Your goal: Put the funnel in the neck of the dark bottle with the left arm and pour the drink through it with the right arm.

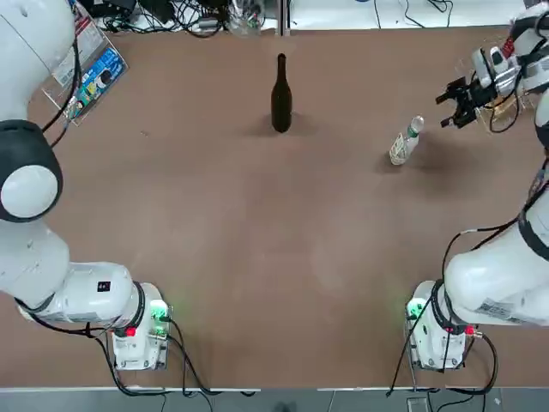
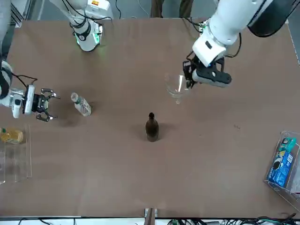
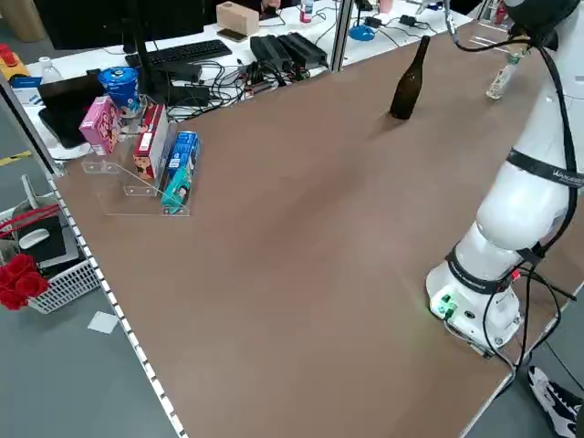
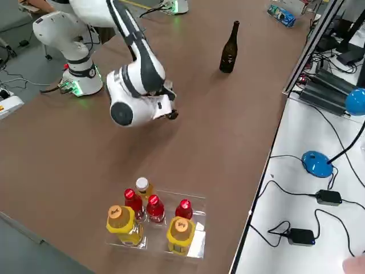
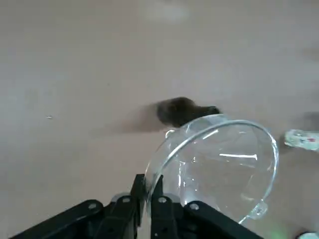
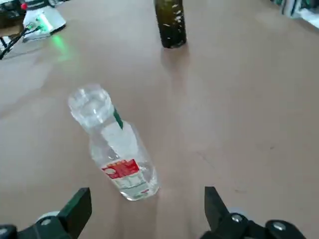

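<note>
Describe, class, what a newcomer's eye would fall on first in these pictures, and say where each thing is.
Probably the dark bottle, standing alone near the table's far side. Next, the clear funnel, pinched by the left gripper above the table, and the small clear bottle standing in front of the open right gripper on the robot's right.

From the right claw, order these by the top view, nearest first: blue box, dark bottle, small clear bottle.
Nearest to the right claw:
1. Small clear bottle, just to its left and slightly nearer the arm bases.
2. Dark bottle, farther left, near the table's middle.
3. Blue box, at the table's far left.
</note>
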